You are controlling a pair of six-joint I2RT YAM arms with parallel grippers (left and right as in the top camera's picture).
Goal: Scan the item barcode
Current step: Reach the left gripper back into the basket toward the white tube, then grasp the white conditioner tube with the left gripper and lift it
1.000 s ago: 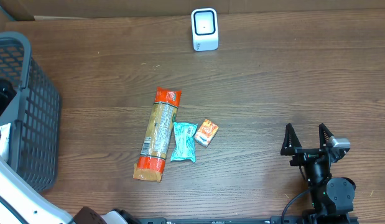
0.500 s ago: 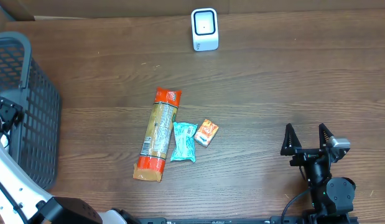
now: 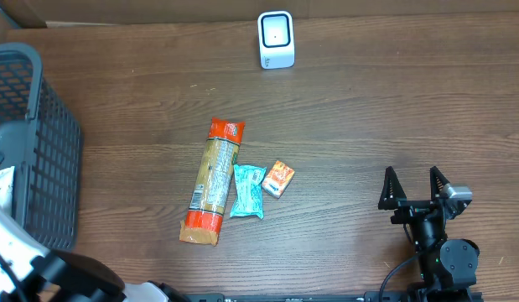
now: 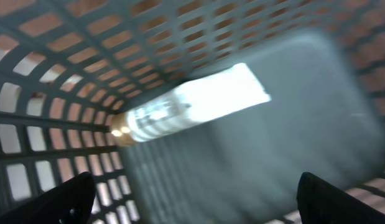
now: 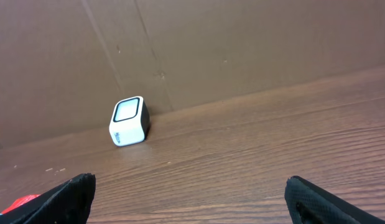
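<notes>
Left claw (image 4: pixel 193 190) agape over white tube (image 4: pixel 192 109) (blurred), gold cap lower-left, tail upper-right.

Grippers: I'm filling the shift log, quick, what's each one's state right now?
Left gripper: open, holding nothing, at the basket.
Right gripper: open, empty.

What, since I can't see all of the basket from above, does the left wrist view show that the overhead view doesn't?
Only left wrist: the gold end of the blurred pale packet lying in the basket. Only overhead: the scanner, three packets on the table (long orange, teal, small orange) and the right gripper. Both: the basket, with the pale packet in it.
</notes>
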